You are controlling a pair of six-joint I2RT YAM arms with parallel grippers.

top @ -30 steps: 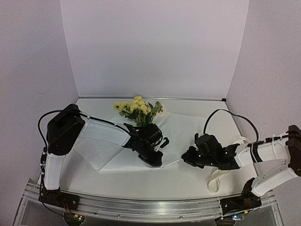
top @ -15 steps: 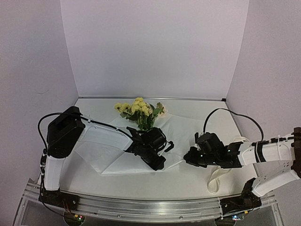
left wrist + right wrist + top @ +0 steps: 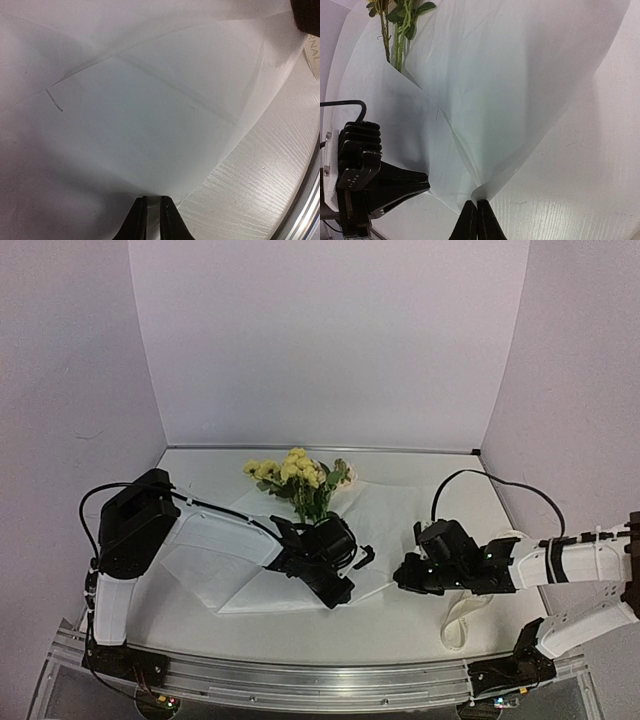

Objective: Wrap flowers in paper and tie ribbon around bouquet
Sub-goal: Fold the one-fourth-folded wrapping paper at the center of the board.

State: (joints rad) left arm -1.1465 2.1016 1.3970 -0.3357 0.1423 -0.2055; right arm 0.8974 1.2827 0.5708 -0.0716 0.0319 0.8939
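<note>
Through the left wrist camera I see mostly the paper (image 3: pixel 150 95), a white sheet crossed by long creases, with a short dark mark (image 3: pixel 54 100) at its left. My left gripper (image 3: pixel 151 220) shows two black fingertips almost together at the bottom, the sheet's lower edge loose between them. On the right the paper ends in a slanting edge over the white wood-grained table (image 3: pixel 250 200). A metal rail (image 3: pixel 306 215) crosses the lower right corner. A black part (image 3: pixel 307 15) I can't identify sits in the upper right.
</note>
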